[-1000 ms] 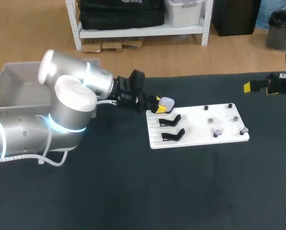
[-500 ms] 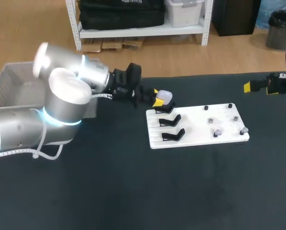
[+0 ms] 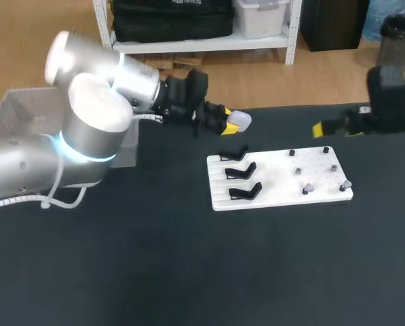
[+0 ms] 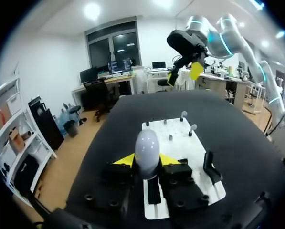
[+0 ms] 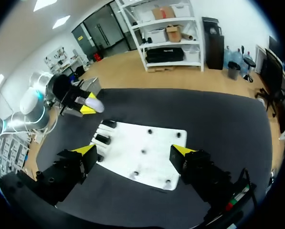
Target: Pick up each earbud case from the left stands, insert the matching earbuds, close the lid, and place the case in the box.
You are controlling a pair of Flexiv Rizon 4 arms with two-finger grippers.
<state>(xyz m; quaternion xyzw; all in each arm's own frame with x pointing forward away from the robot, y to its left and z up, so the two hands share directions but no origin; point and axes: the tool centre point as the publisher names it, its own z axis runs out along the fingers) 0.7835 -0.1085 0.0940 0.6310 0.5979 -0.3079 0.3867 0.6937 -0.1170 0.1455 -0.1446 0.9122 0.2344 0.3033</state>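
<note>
A pale lavender earbud case (image 3: 240, 120) hangs in the air behind the white board (image 3: 273, 183), with my left gripper (image 3: 230, 121) shut on it. In the left wrist view the case (image 4: 147, 147) stands upright between the yellow tips of the left gripper (image 4: 147, 160), above the board (image 4: 180, 143). Three black stands (image 3: 241, 170) on the board's left side are bare. Small earbuds (image 3: 308, 188) sit on pegs at its right side. My right gripper (image 3: 336, 129) hovers open behind the board's right end. In the right wrist view the right gripper (image 5: 134, 150) is open over the board (image 5: 147, 138), and the held case (image 5: 94, 103) shows beyond it.
A grey mesh box (image 3: 12, 115) stands at the table's far left, behind my left arm. The dark table top (image 3: 188, 272) stretches in front of the board.
My left gripper has lifted the case off the rearmost stand and carried it up and back. My right arm has swung in from the right edge toward the board.
</note>
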